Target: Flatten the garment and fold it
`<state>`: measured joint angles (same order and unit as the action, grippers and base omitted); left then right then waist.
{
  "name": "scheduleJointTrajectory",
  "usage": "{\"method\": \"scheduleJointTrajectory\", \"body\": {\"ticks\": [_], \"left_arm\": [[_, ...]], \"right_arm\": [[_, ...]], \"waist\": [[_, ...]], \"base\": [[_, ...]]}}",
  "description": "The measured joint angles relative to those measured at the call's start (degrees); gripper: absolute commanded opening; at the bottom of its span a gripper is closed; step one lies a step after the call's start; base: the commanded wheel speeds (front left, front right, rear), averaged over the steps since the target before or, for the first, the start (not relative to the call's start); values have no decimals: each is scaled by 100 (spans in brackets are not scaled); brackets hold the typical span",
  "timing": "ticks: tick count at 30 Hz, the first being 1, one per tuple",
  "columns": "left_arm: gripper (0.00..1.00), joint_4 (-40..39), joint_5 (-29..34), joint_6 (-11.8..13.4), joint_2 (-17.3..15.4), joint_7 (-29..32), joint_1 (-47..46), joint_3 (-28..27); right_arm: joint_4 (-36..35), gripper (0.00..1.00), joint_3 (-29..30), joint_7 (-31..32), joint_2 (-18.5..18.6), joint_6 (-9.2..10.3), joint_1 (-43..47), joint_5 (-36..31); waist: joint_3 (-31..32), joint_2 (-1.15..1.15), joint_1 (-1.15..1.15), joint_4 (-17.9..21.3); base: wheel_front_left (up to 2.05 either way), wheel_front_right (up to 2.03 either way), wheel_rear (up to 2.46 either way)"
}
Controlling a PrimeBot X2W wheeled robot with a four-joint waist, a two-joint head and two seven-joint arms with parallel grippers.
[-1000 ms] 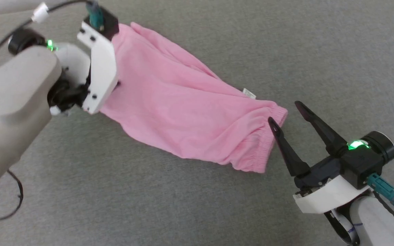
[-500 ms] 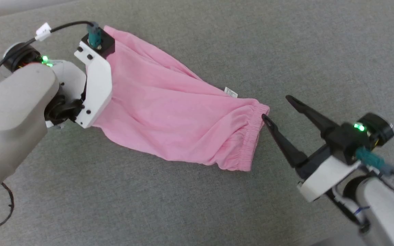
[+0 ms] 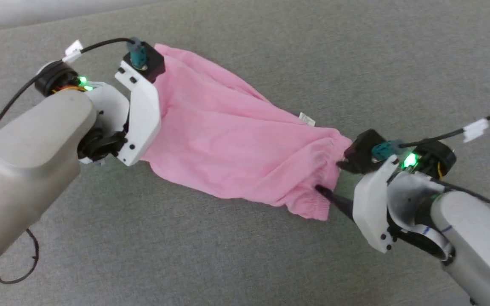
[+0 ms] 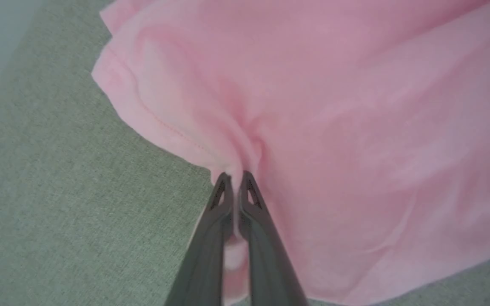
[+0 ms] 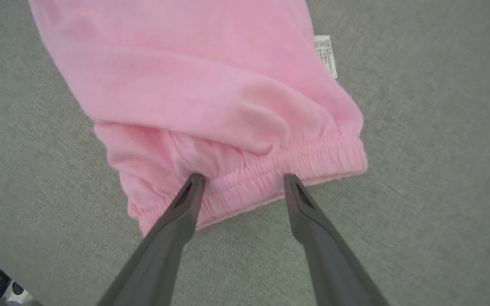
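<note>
My left pincer (image 4: 234,177) is clenched on a fold at the garment's (image 3: 236,140) leg hem. My right pincer (image 5: 243,182) is spread wide, both tips coming down to the waistband (image 5: 321,155). The garment lies lengthwise on the grey cloth surface (image 3: 377,63), with its hem end toward the far edge.

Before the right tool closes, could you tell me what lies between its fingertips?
In the right wrist view, the gathered waistband of the pink shorts lies between the fingertips of the right tool.
</note>
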<state>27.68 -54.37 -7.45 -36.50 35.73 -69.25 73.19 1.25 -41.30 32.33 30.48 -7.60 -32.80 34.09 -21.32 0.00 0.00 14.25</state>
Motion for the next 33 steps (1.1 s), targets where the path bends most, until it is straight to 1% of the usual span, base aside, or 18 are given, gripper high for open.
{"method": "scheduleJointTrajectory", "body": {"ticks": [5,7,11,12,15,18,21,27,31,33], "left_arm": [[0,-7,46,0,38,-97,-10,0],[0,-11,54,0,34,-132,-13,-4],[0,-3,56,0,34,-219,-13,-15],[0,5,48,0,32,-260,-10,-15],[0,71,14,0,20,-443,18,-9],[0,104,-23,0,-55,-751,157,2],[0,16,-60,0,-130,-1038,280,10],[0,-509,-62,-1,-448,-1407,530,10],[0,-893,-86,11,-689,-1461,839,10],[0,-1099,-104,69,-777,-1468,1046,10]], "right_arm": [[920,100,-135,-69,-343,0,-86,162],[1163,100,-209,-152,-428,-5,-207,226],[1413,100,-522,-381,-403,-9,-428,327],[1446,0,-575,-524,-376,-11,-454,353],[1508,0,-764,-1011,-290,-10,-539,374],[1516,0,-915,-1381,-222,-2,-556,402],[1381,0,-944,-1611,-55,-2,-554,454],[766,0,-886,-1747,408,-1,-531,697],[467,0,-795,-1708,687,-1,-336,915],[401,0,-731,-1628,798,-1,-215,1043]], "waist": [[-146,0,-1,-76],[-204,0,-2,-108],[-263,1,-3,-176],[-261,1,-2,-189],[-194,1,0,-210],[-54,1,2,-223],[130,1,2,-252],[559,1,0,-379],[840,1,-1,-543],[965,1,-1,-642]], "base": [[0,0,0],[0,0,0],[0,0,0],[0,0,0],[0,0,0],[0,0,0],[0,0,0],[0,0,0],[0,0,0],[0,0,0]]}}
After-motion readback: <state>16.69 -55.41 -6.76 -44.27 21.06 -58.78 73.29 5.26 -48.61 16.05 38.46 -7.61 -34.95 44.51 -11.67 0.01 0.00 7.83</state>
